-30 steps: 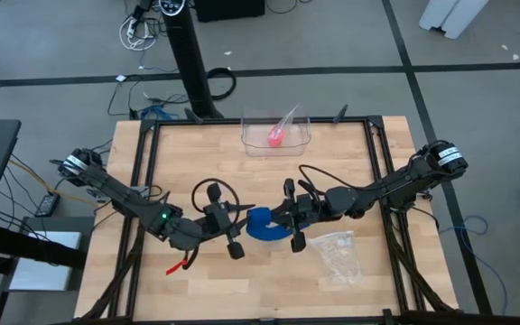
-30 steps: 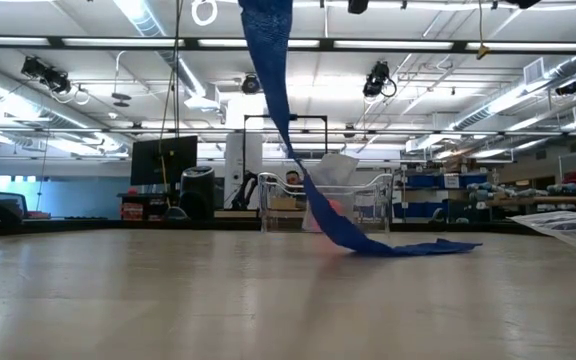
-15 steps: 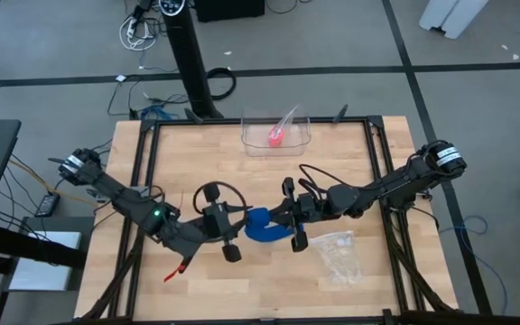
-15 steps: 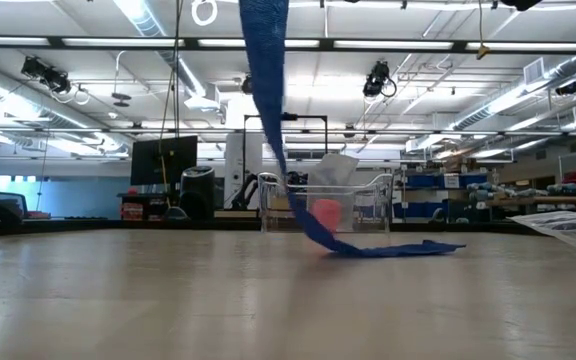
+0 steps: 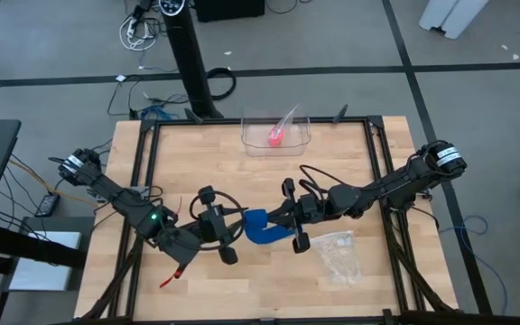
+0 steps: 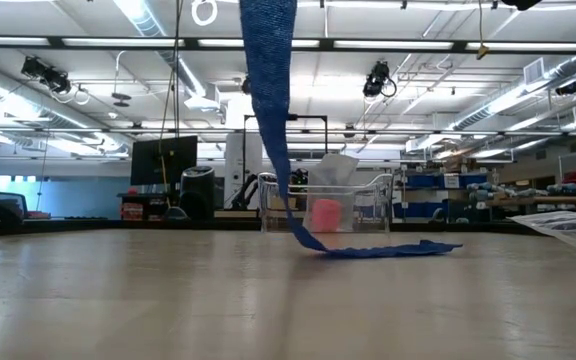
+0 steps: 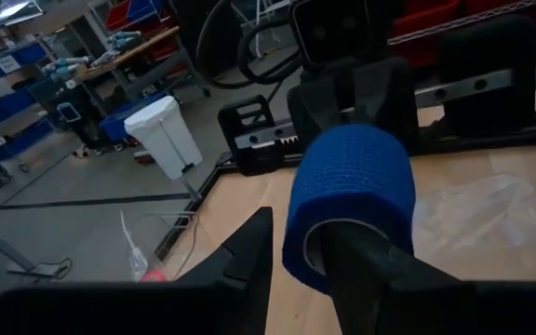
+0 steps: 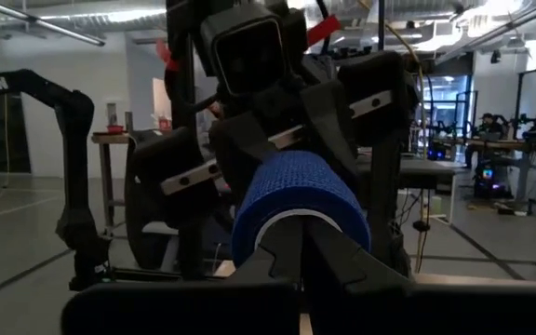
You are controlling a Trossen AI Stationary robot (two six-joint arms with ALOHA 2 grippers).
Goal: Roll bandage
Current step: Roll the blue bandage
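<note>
Bandage [image 5: 258, 225], bright blue: held aloft above the middle of the wooden counter [image 5: 188, 162], between the two end effectors, its wound part forming a rounded roll [image 7: 347, 200] and its loose tail hanging down as a long band [image 6: 268, 90] whose end lay flat on the counter in front of the clear bin [image 5: 276, 134]. Left end effector [image 5: 227, 236]: just beside the roll on its left, fingers [image 7: 240, 265] spread, one of them slipped inside the roll's hollow core. Right end effector [image 5: 287, 219]: just beside the roll on its right, fingers [image 8: 328, 261] pressed together and reaching into the roll's other open end. Clear bin: at the counter's far edge, well apart from the bandage, holding a small pink-red roll [image 5: 274, 136]. Clear plastic bag [image 5: 337, 255]: flat on the counter, near the roll on the right arm's side.
</note>
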